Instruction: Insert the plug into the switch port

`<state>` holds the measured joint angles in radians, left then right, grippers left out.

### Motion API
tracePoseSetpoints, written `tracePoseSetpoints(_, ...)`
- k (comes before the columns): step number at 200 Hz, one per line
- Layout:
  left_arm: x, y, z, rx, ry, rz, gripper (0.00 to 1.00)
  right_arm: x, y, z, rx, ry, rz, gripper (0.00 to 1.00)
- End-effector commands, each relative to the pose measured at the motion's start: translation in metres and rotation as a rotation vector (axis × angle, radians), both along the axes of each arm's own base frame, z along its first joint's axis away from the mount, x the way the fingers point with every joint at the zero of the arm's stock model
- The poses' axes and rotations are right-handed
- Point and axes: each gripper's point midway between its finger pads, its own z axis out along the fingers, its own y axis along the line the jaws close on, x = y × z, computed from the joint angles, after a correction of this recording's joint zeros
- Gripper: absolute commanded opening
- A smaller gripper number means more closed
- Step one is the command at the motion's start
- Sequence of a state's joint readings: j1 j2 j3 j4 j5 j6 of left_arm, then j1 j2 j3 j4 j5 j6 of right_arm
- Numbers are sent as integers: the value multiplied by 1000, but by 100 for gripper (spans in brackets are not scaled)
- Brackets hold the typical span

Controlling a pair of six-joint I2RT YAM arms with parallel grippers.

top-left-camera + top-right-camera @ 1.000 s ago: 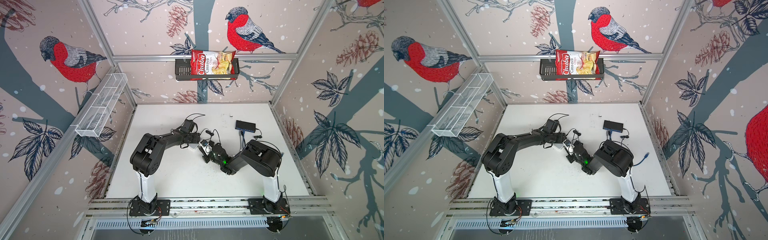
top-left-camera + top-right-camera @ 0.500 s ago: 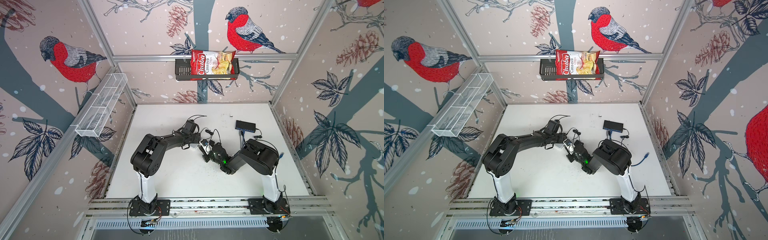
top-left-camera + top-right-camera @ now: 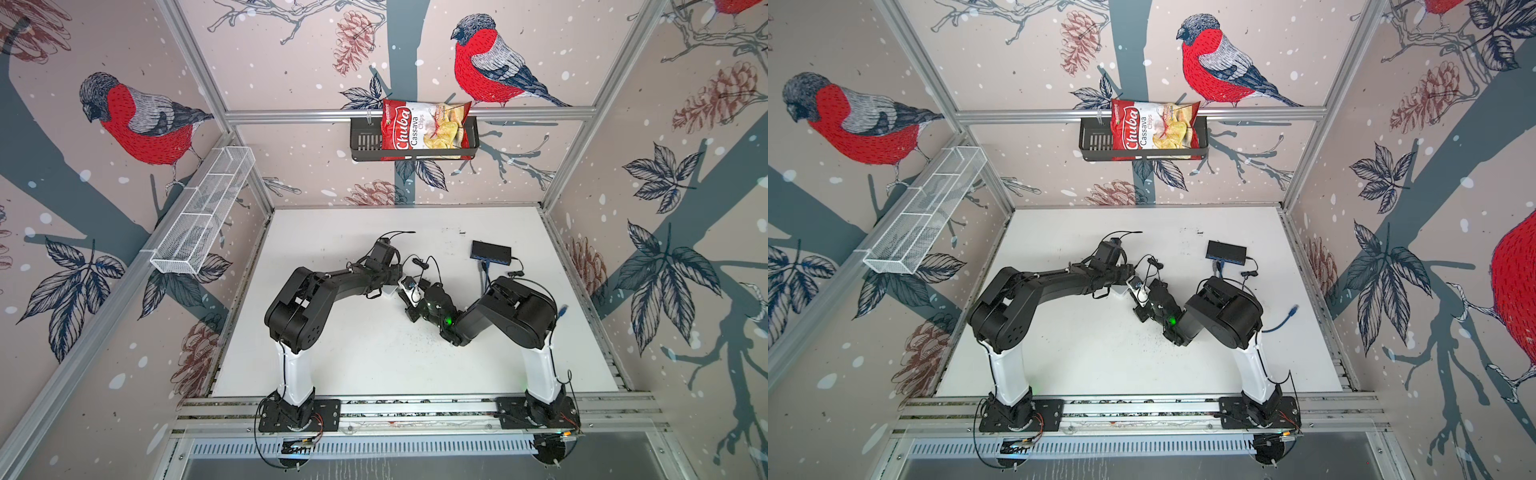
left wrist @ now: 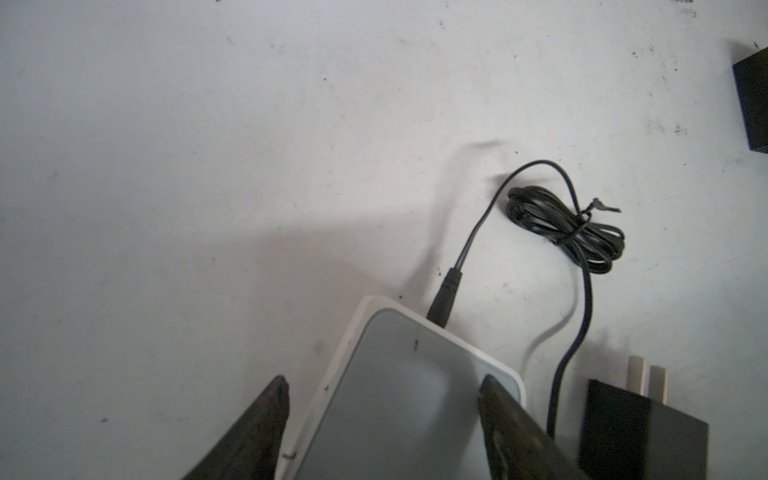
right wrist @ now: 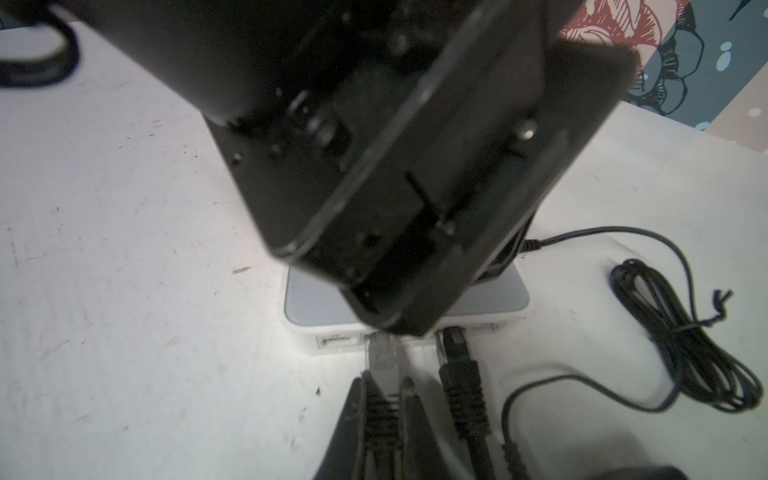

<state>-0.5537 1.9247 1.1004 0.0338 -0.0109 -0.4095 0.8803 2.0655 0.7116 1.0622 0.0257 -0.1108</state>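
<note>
At the switch [image 5: 494, 297] port, right claw [image 5: 384, 384] still pinches the plug [image 5: 383, 355].

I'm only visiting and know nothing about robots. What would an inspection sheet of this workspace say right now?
Surface: white table, scuffed and speckled.
Job's things: white switch lies flat; grey plug has its tip at a port, depth unclear.
Clutter: black power adapter beside the switch; dark box farther back.
Grippers: left pincer open, astride the switch; right pincer shut on the grey plug.
Cables: black plug sits in another port; tied black cord runs into the switch; blue cable lies loose near the right wall.
Surroundings: bird wallpaper; chips bag in a black basket; white wire basket on the left wall.
</note>
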Motion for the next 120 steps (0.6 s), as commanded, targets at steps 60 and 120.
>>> tracePoseSetpoints(60, -65, -37, -23, -130, 244, -146, 68, 20, 26, 66, 183, -145, 13, 8)
tracePoseSetpoints(120, -67, -38, -23, -136, 244, -144, 67, 24, 25, 65, 190, -132, -18, 10)
